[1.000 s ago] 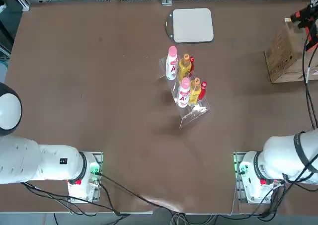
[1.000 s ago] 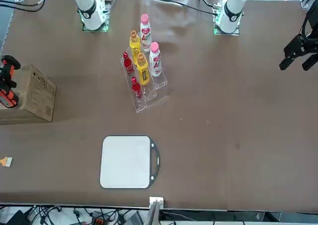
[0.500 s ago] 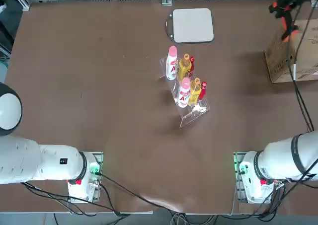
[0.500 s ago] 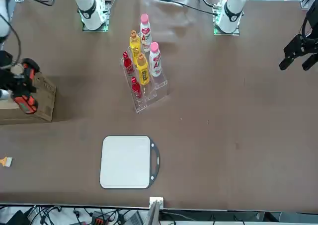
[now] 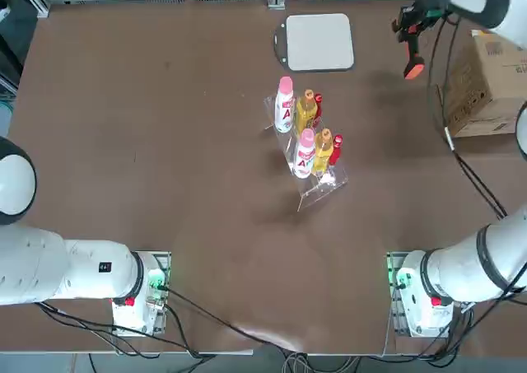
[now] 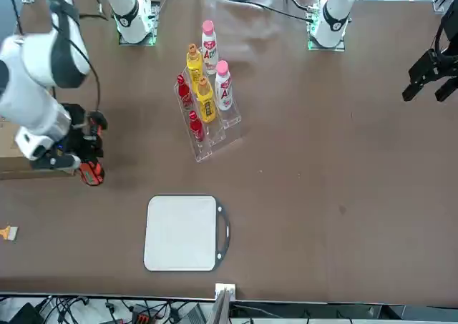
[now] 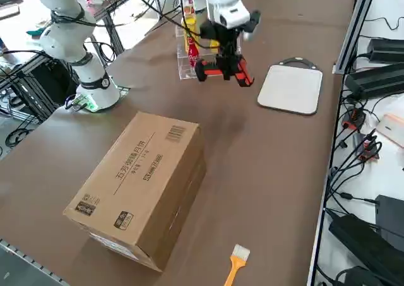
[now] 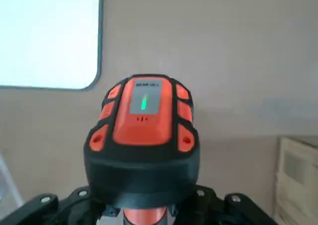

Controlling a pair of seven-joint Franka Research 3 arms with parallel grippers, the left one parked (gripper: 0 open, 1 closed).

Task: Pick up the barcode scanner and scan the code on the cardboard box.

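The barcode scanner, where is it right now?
The barcode scanner is held above the table in the right gripper, at the far right of the top view, between the grey pad and the cardboard box.

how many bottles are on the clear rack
6, in two rows on the clear rack at mid-table: pink-capped white bottles, yellow bottles, small red bottles. More could hide behind these.
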